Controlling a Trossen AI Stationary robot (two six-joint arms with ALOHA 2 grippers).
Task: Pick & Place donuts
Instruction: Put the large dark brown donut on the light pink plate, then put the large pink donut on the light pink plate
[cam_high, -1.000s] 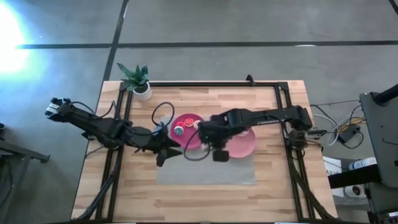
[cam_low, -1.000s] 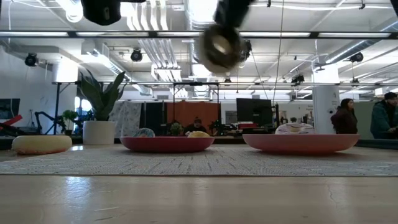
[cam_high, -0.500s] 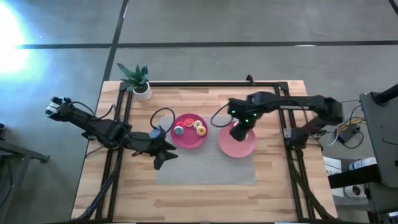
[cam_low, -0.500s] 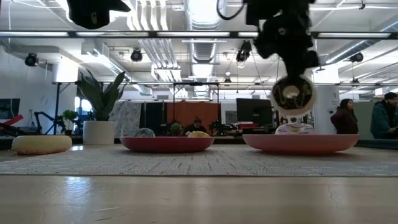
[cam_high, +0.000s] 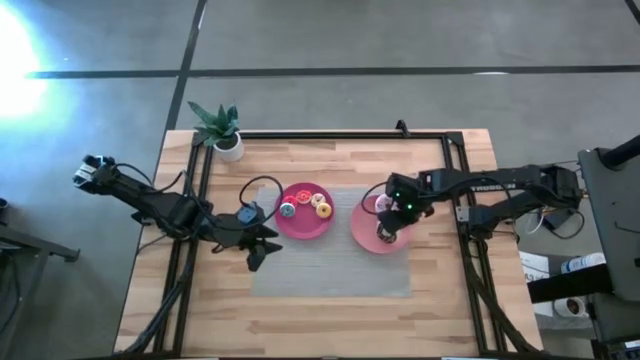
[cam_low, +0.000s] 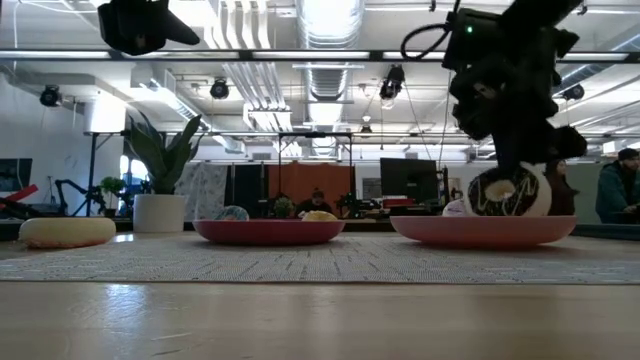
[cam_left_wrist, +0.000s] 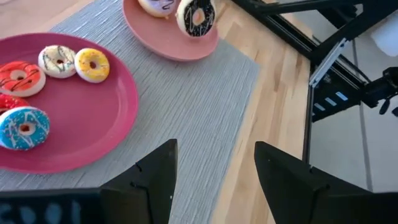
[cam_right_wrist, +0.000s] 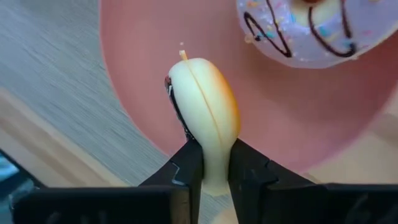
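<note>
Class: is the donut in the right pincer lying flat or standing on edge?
On edge: the donut shows its thin rim, clamped between the right pincer fingers above the pink plate.

2 plates (cam_high: 305, 225) side by side on mat (cam_high: 330, 270).

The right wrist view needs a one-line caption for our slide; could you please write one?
Right gripper holds a cream donut on edge over the light pink plate, beside a frosted donut already lying there.

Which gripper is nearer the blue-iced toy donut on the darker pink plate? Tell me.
Left. The left gripper hovers just beside the blue-iced toy donut's darker pink plate; the right gripper is over the lighter pink plate, gripping a chocolate-iced donut.
</note>
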